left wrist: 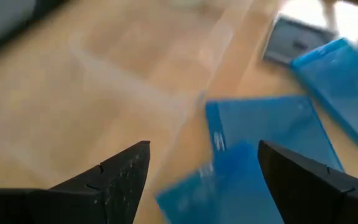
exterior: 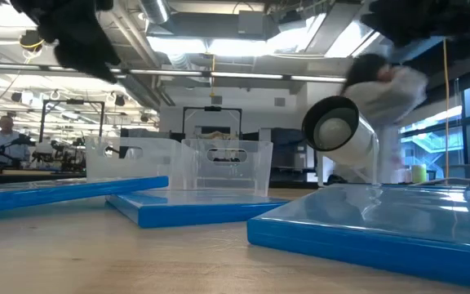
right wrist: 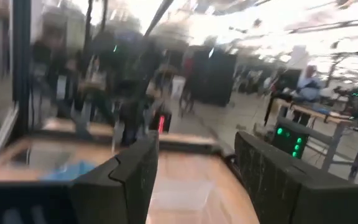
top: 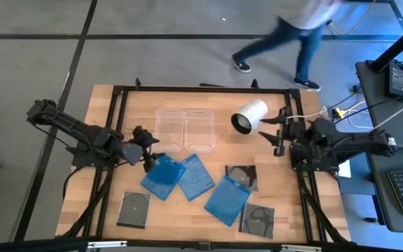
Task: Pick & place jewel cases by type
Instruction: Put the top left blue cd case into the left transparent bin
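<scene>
Over the near-left part of the table I have the left gripper (top: 147, 155), fingers spread wide with nothing between them and touching nothing. Just under and ahead of its tips lies the nearest blue jewel case (top: 163, 177); in my left wrist view the blue cover (left wrist: 229, 186) fills the gap between the two dark fingers (left wrist: 120, 180). A second blue case (top: 196, 176) lies against that one, farther from the gripper, and a third blue case (top: 227, 199) sits beyond it. One dark disc case (top: 133, 209) rests nearer the table's front edge than the gripper; two more dark cases (top: 241, 177) (top: 257, 220) lie well apart from it toward the right. Two clear tubs (top: 185, 129) stand just past the gripper, a white cylinder (top: 249, 116) beyond them.

Right gripper (top: 280, 133) is moving by the right frame, jaws wide apart, empty, near the cylinder. A person (top: 292, 38) walks behind the table.
</scene>
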Available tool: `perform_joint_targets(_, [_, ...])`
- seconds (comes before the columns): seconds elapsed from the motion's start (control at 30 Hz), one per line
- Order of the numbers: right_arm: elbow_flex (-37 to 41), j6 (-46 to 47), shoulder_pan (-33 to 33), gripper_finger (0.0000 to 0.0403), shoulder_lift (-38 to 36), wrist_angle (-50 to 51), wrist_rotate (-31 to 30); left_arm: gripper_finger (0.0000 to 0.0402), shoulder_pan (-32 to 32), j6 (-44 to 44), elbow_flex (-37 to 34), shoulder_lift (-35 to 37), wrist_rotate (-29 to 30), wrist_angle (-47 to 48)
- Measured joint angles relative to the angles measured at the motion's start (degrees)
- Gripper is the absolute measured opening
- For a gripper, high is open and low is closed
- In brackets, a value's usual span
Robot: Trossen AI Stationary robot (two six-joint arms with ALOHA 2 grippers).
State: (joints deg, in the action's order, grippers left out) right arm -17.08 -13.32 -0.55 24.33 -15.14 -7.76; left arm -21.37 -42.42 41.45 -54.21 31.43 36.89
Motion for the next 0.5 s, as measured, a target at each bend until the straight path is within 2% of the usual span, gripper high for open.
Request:
perform_joint_targets(0.1, [-3.99, -5.02, 1.55, 0.0216, 9.76, 0.51, -0.05, 0.0294, 0.0, -10.2, 2.13, -2.93, -5.8, 5.38])
perform_joint_targets(0.23, [-9.24, -11.27, 3.38, 0.0216, 23.54, 0.36, -0.09, 0.0294, 0.0, -22.46, 2.4, -5.63, -15.31, 7.47])
perform_joint_targets(0.5, [-19.41, -22.24, 8.55, 0.0216, 48.26, -0.93, -0.22, 0.0294, -0.78, -41.73, 1.05, -11.61, -21.36, 9.45])
